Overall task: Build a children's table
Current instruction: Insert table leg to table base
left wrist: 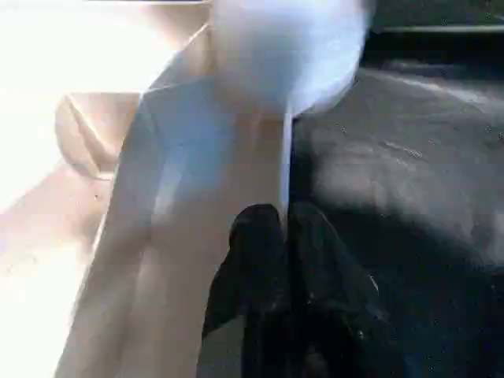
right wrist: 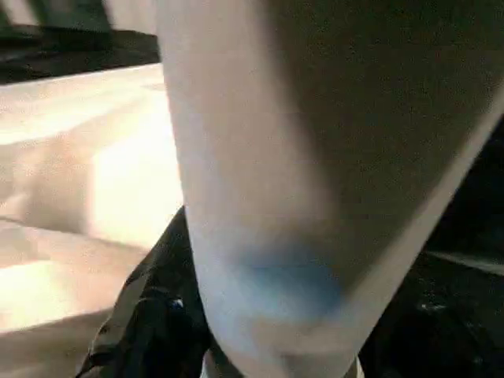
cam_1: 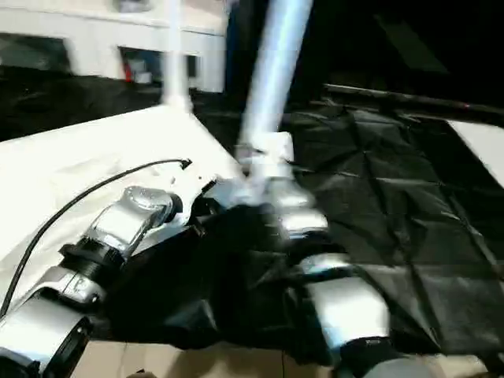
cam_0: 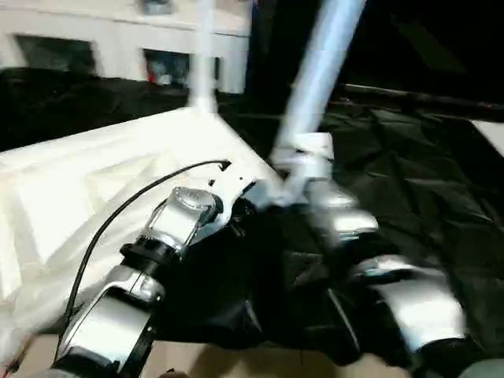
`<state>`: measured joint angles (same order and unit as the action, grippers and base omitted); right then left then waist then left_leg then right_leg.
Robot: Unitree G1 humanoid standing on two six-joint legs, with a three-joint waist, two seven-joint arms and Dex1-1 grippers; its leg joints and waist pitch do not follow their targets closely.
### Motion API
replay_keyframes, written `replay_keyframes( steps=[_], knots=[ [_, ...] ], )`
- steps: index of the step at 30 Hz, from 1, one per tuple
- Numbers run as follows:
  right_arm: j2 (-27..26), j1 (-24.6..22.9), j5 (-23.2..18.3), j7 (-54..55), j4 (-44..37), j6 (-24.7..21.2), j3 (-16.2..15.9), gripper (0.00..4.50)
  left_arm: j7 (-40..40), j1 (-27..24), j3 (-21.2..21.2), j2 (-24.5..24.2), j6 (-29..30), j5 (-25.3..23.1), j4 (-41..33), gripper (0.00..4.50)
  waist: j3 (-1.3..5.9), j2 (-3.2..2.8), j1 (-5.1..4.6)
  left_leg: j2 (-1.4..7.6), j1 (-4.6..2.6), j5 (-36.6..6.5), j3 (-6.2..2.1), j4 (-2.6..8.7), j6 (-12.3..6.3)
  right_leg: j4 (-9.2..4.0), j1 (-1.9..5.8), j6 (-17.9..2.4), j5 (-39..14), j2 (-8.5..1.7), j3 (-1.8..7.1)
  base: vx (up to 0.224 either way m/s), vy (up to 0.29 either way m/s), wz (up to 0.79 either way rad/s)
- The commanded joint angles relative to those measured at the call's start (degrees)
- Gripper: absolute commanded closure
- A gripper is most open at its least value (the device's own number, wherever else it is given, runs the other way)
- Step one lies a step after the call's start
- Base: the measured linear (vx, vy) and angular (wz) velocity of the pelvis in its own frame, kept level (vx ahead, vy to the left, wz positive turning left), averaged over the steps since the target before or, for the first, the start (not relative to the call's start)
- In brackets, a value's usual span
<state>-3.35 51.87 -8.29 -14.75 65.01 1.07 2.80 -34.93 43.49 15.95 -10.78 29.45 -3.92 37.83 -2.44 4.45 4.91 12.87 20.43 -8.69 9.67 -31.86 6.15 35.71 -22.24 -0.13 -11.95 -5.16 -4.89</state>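
Observation:
The children's table top (cam_0: 94, 189) lies upside down on black cloth, ribbed underside up. One white leg (cam_0: 203, 55) stands upright in its far corner socket. A second leg (cam_0: 319, 71) leans over the near corner, and my right gripper (cam_0: 303, 161) is shut on its lower end. In the right wrist view this leg (right wrist: 260, 157) is right in front of the camera, with a black finger (right wrist: 146, 315) beside it. My left gripper (cam_0: 240, 201) is shut beside that same corner. Its fingertips (left wrist: 264, 228) are pressed together at the top's thin rim; I cannot tell whether they pinch it.
Black creased cloth (cam_0: 409, 173) covers the floor to the right and in front. A white cabinet with dark glass doors (cam_0: 94, 39) stands at the back. A black cable (cam_0: 118, 213) runs along my left forearm. Pale floor (cam_0: 236, 362) shows at the near edge.

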Motion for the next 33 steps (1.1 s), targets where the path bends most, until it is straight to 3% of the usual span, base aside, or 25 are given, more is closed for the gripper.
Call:
replay_keyframes(
  steps=[1,2,6,13,14,16,19,21,24,27,33],
  knots=[
    [-0.17,-3.45,0.81,0.02,6.52,-3.31,-0.18,2.60,2.55,3.11,-2.12,0.04,-1.06,-0.34,-1.12,4.50,2.81,-1.03,0.22,0.46,-0.22,-21.26,-0.15,3.95,2.18,-5.58,1.65,-7.15,-19.92,-3.14,2.61,0.000,0.000,0.00],
    [-0.26,-3.25,0.97,-0.02,6.68,-3.24,-0.06,2.60,2.38,3.05,-2.14,0.01,-1.13,-0.31,-1.19,4.50,2.78,-0.98,0.23,0.55,-0.55,-21.60,-0.06,3.87,2.06,-5.67,1.29,-7.41,-19.67,-3.12,2.72,0.000,0.000,0.00],
    [-0.20,-2.60,2.45,-0.87,6.99,-3.19,-0.88,2.60,0.75,2.52,-2.12,-0.22,-1.81,0.31,-2.05,4.50,2.83,-1.08,0.25,0.52,-0.23,-19.97,0.02,3.94,2.01,-5.24,1.55,-8.24,-16.09,-2.95,2.78,0.000,0.000,0.00],
    [0.64,-1.09,1.70,-3.25,6.50,-1.45,0.39,2.60,-3.21,1.12,-0.81,-1.81,-5.36,0.85,-4.44,4.50,3.05,-1.27,0.35,0.49,0.00,-18.13,0.06,3.87,1.75,-4.97,1.80,-8.70,-13.52,-3.03,2.82,0.000,0.000,0.00],
    [0.91,-0.98,1.67,-4.21,6.19,-1.22,0.34,2.60,-4.20,0.66,-0.46,-2.27,-6.05,0.90,-5.10,4.50,3.21,-1.19,0.33,0.53,0.06,-17.45,0.09,3.82,1.62,-4.86,1.90,-8.89,-12.36,-3.03,2.82,0.000,0.000,0.00],
    [1.92,-0.71,1.93,-7.49,5.16,-0.75,-0.02,2.60,-7.82,-0.91,0.58,-3.79,-8.61,1.42,-7.24,4.50,3.52,-1.12,0.40,0.57,0.56,-12.65,0.27,3.40,0.61,-3.93,2.26,-10.47,-4.75,-2.91,2.78,0.000,0.000,0.00],
    [3.90,-0.79,1.98,-13.17,3.32,-1.54,-0.61,2.60,-11.77,-3.11,0.98,-5.64,-9.71,2.65,-9.75,4.50,3.54,-1.27,0.42,0.47,0.36,-9.23,0.57,3.08,-0.20,-3.25,2.32,-12.53,1.70,-2.58,2.75,0.000,0.000,0.00],
    [5.79,-1.14,1.98,-17.67,1.68,-2.52,-1.34,2.60,-15.01,-4.86,1.49,-7.17,-11.15,3.47,-11.85,4.50,3.61,-1.27,0.48,0.56,0.41,-8.70,0.56,3.01,-0.99,-3.08,2.62,-13.30,3.05,-2.65,2.68,0.000,0.000,0.00],
    [7.85,-1.86,1.96,-22.43,-0.23,-3.34,-2.12,2.60,-19.01,-6.71,2.08,-8.74,-12.93,4.65,-14.40,4.50,3.52,-1.27,0.70,0.51,0.15,-8.25,0.78,2.92,-1.45,-3.11,2.53,-13.91,3.43,-2.57,2.75,0.000,0.000,0.00],
    [10.74,-3.42,0.58,-30.33,-4.08,-5.48,-2.48,2.60,-24.01,-9.29,2.82,-11.21,-14.72,6.06,-17.98,4.50,3.33,-1.14,0.80,0.60,0.19,-10.44,0.72,3.05,-1.29,-3.41,2.66,-13.51,-0.05,-2.71,2.73,0.000,0.000,0.00],
    [13.08,-6.21,-2.32,-38.27,-9.43,-9.93,-1.94,2.60,-26.56,-10.86,2.26,-12.91,-15.16,6.90,-20.51,4.50,3.26,-1.11,1.27,0.65,-0.09,-11.04,0.83,3.06,-0.72,-3.55,2.43,-12.94,-2.61,-2.68,2.89,0.000,0.000,0.00]
  ],
)
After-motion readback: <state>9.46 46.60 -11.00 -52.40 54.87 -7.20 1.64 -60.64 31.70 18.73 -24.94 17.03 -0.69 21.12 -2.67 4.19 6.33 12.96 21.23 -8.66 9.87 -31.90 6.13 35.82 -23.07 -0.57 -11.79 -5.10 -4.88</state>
